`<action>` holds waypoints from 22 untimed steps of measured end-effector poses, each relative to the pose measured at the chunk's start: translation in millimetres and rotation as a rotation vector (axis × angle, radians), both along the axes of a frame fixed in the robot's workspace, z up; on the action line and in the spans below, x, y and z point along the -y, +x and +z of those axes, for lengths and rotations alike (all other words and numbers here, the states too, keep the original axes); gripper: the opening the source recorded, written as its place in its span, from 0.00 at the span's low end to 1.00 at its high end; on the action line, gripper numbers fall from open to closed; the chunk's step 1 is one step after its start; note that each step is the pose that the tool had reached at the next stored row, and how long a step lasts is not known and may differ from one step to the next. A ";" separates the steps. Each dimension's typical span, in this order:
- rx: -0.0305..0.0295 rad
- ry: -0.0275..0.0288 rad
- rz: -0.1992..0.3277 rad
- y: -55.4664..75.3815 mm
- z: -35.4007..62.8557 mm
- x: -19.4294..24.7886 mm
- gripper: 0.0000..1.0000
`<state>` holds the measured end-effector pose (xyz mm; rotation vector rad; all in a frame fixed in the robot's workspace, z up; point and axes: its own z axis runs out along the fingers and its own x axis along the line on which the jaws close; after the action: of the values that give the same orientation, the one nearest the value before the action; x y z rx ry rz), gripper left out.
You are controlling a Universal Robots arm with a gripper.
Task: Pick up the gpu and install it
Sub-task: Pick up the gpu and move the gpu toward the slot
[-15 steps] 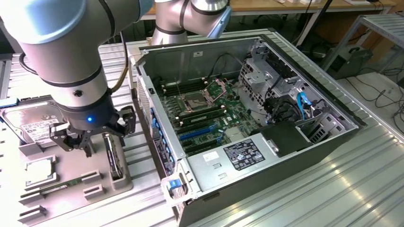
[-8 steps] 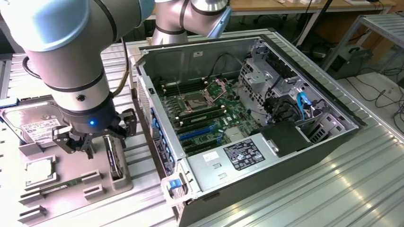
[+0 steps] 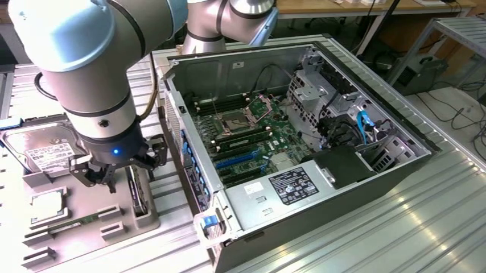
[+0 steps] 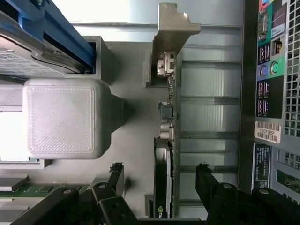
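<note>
White barcode sticker point(image 4: 267, 132) on the computer case point(image 4: 248, 70), seemingly 186F882, other labels unreadable

1. An open computer case point(image 3: 379, 187) lies on the exterior view's right, with a green motherboard point(image 3: 251, 136) inside.
2. A silver hard drive point(image 3: 45, 151) sits on the exterior view's left, on a grey tray point(image 3: 140, 224).
3. A processor chip point(image 3: 47, 206) lies nearer.
</note>
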<state>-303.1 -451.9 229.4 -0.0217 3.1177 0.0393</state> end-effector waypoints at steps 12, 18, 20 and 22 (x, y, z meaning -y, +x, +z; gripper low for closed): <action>-0.0003 0.0000 0.000 1.6 -6.3 -0.1 0.57; -0.0004 -0.0001 0.000 1.7 -7.0 -0.6 0.49; -0.0005 -0.0002 0.000 1.7 -7.0 -0.6 0.49; -0.0003 0.0000 0.000 1.7 -7.2 -0.6 0.49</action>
<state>-301.4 -451.2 222.2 -0.0216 3.1180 0.0393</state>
